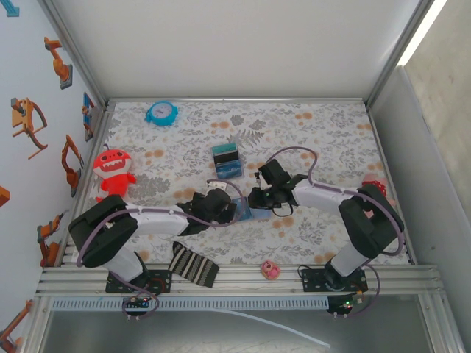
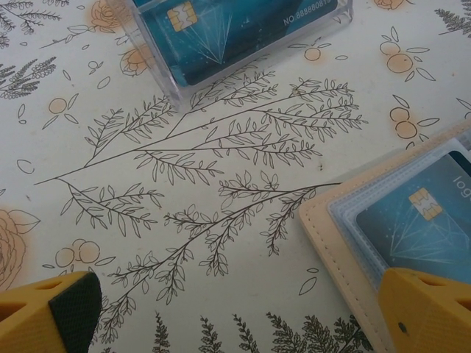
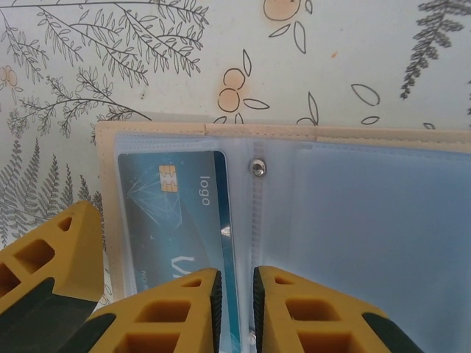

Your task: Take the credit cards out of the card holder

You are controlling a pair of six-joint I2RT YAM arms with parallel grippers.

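Teal card, not yet out, lies in the nine o'clock pocket of the card holder; right tool narrow, left tool wide.

Left gripper gapes wide; right gripper nearly closed, not pinching; both arms reach inward.

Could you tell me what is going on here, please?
Both arms are working on the open card holder in the middle of the table. The right gripper is nearly shut at its middle seam, its fingers slightly apart, beside a blue card still in its pocket. The left gripper hangs wide open at the holder's edge.
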